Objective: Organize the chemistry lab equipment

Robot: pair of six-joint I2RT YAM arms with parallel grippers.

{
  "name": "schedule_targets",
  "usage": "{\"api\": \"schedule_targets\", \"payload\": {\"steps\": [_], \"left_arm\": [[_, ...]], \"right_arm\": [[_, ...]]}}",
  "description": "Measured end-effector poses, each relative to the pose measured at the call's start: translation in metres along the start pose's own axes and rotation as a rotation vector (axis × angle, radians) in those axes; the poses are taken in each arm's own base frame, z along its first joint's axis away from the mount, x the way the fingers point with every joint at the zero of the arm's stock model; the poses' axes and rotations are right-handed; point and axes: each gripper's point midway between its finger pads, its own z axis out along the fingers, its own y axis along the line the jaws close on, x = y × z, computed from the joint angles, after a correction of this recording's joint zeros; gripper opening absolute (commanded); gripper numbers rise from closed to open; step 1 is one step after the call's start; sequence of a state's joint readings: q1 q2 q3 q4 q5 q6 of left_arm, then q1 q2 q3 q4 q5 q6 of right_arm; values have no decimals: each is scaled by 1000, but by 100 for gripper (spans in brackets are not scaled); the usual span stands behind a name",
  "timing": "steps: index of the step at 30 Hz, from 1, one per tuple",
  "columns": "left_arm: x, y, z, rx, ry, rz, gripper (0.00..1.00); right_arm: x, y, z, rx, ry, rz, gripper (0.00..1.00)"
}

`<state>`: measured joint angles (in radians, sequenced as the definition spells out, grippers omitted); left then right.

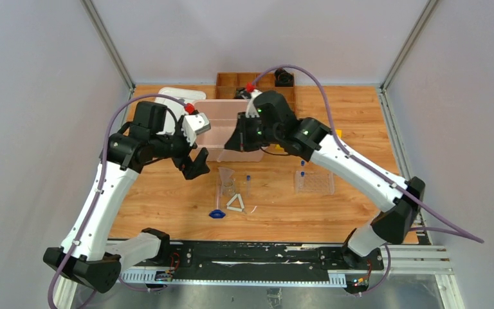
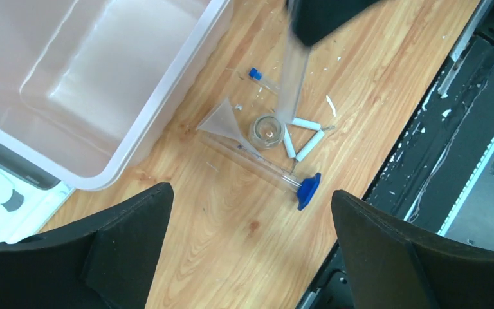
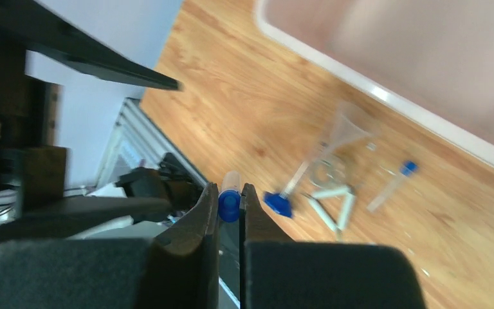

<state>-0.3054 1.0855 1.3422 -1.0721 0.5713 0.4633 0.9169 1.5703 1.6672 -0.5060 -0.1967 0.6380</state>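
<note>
My right gripper (image 3: 230, 193) is shut on a small clear blue-capped tube (image 3: 229, 201), held above the table just in front of the pink bin (image 1: 213, 111). In the left wrist view that tube (image 2: 292, 77) hangs blurred from the right fingers (image 2: 325, 19). My left gripper (image 1: 193, 164) (image 2: 251, 193) stands open and empty over bare wood. On the table lie a clear glass funnel (image 2: 222, 119) (image 1: 226, 175), a white triangle (image 2: 302, 136) (image 1: 235, 203), another blue-capped tube (image 2: 257, 76) (image 1: 247, 183), and a blue piece (image 2: 309, 190) (image 1: 217, 214) at the end of a lying clear cylinder. A clear rack (image 1: 315, 182) stands to the right.
A white lid (image 1: 170, 95) lies left of the bin. A brown wooden tray (image 1: 257, 82) with black objects sits behind the bin. A small glass ring or jar (image 2: 267, 129) rests beside the triangle. The black rail (image 1: 251, 252) runs along the near edge.
</note>
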Motion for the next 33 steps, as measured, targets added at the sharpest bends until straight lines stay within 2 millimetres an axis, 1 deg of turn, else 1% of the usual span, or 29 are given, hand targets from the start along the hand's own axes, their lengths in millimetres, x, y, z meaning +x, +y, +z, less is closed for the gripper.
{"api": "schedule_targets", "payload": {"steps": [2, 4, 7, 8, 12, 14, 16, 20, 23, 29, 33], "left_arm": [[1, 3, 2, -7, 10, -9, 100], [1, 6, 3, -18, 20, -17, 100], [0, 13, 2, -49, 31, -26, 100], [0, 15, 1, -60, 34, -32, 100], [2, 22, 0, -99, 53, -39, 100], [3, 24, 0, -111, 61, -32, 100], [4, 26, -1, -119, 64, -26, 100], [6, 29, -2, -140, 75, -26, 100], [7, 32, -3, -155, 82, -29, 100], [10, 30, -1, -147, 88, -32, 100], [12, 29, -2, -147, 88, -31, 100]], "right_arm": [[3, -26, -13, 47, -2, 22, 0], [7, -59, -34, 114, -8, 48, 0], [14, -113, -72, 249, -39, 82, 0], [18, -127, -84, 294, -48, 89, 0], [36, -193, -135, 521, -81, 105, 0], [48, -219, -152, 620, -77, 113, 0], [61, -242, -163, 709, -57, 125, 0], [82, -280, -170, 856, 0, 132, 0], [94, -299, -169, 928, 42, 128, 0], [97, -329, -155, 1019, 74, 117, 0], [97, -341, -145, 1043, 85, 116, 0]]}}
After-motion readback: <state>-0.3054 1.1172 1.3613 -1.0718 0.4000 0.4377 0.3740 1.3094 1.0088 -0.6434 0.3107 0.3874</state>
